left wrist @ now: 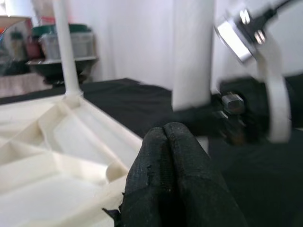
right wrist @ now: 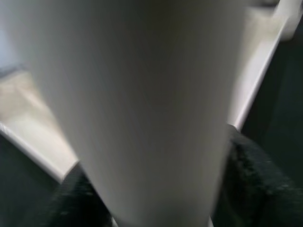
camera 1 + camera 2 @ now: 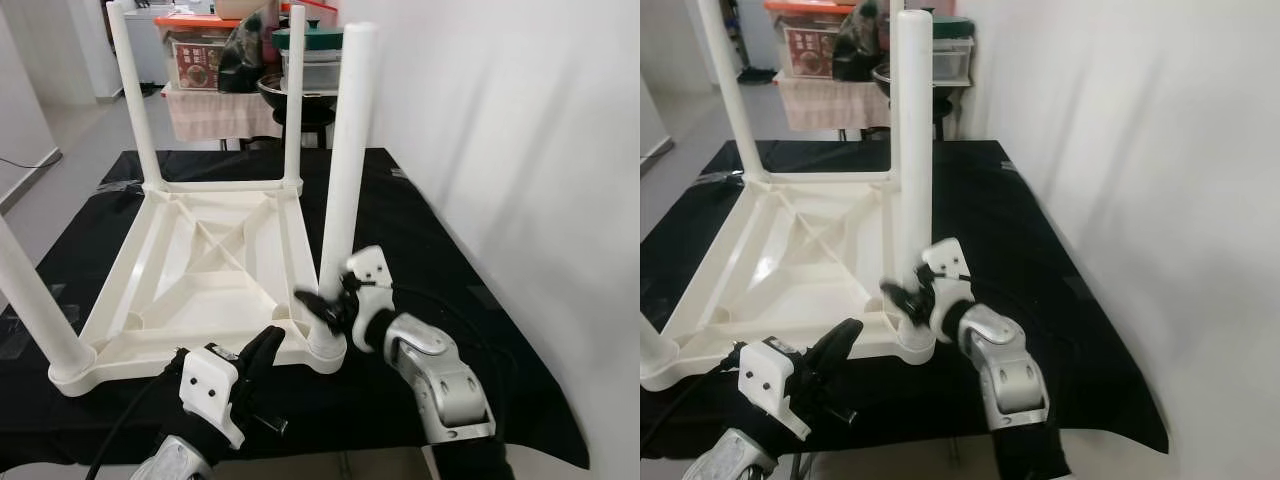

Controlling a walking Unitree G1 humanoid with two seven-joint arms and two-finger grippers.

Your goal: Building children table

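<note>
An upturned white plastic children's table (image 3: 170, 358) lies on a black cloth with its legs pointing up. My right gripper (image 3: 325, 310) is shut on the near right leg (image 3: 345, 150) just above its socket; in the right wrist view the leg (image 2: 142, 94) sits between the black fingers (image 2: 258, 182). My left gripper (image 3: 266, 346) is shut and holds nothing. It hovers at the table's front edge, a little left of that socket. In the left wrist view its closed fingers (image 1: 175, 175) point toward the same leg (image 1: 191, 52).
The other legs stand at the far left (image 3: 135, 100), far right (image 3: 295, 95) and near left (image 3: 35, 300). The black cloth (image 3: 440, 230) stretches out to the right. A white wall (image 3: 520, 120) runs along the right. A cluttered cart (image 3: 215, 60) stands behind.
</note>
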